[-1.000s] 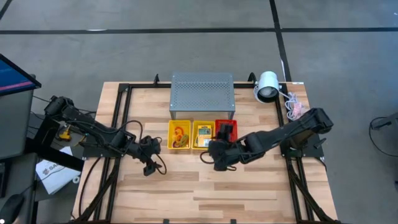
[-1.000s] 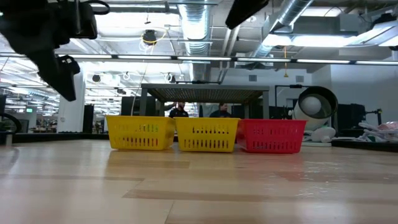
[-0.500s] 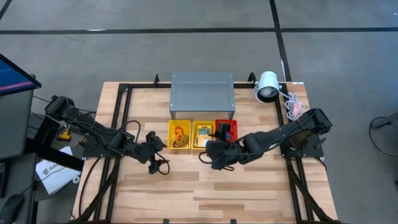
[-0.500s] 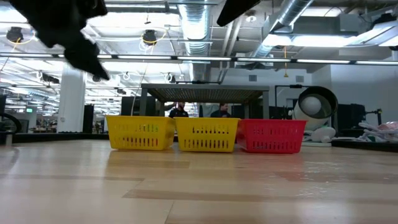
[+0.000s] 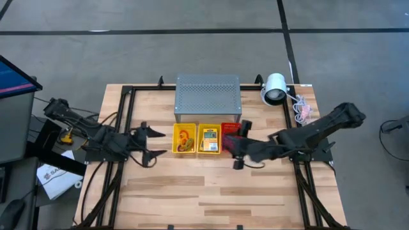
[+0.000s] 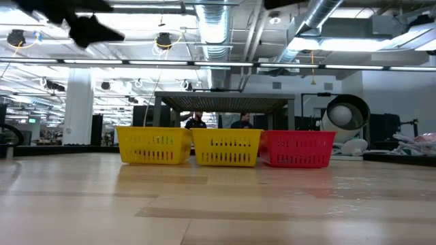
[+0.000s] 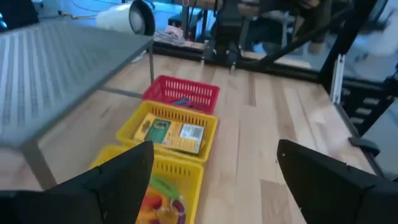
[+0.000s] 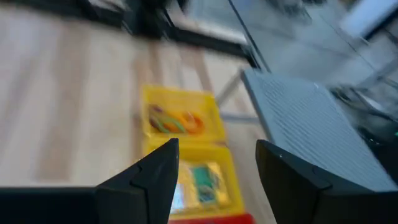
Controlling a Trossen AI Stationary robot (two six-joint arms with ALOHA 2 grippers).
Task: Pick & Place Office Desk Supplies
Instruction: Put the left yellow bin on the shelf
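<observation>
**Both grippers open and empty beside the basket row**

The left gripper [image 5: 152, 142] hangs above the table with its two fingers spread wide apart and nothing between them, pointing toward the baskets from just left of the row. In its wrist view those dark fingers [image 7: 121, 174] frame the whole line-up, with bare wood between them.

Over on the other side, the right gripper [image 5: 239, 145] sits at the right end of the row, just beside the red basket [image 5: 231, 130], fingers parted and empty too (its wrist view is blurred, but the gap between the fingers [image 8: 152, 174] is plain).

Out from there: three mesh baskets stand side by side, touching, in front of the grey perforated metal box [image 5: 208, 96]. The left yellow basket [image 5: 175, 139] holds the band loops [image 7: 163, 198], a tangle of orange, green and purple. The middle yellow basket [image 5: 199, 138] holds the yellow-and-green card boxes [image 7: 171, 132], lying flat. In the red one a blue item [image 7: 181, 100] just shows; what it is, I cannot tell.

A white lamp [image 5: 275, 89] stands at the table's far right corner. In the low view, two people [image 6: 196, 121] show in the room behind the baskets.
</observation>
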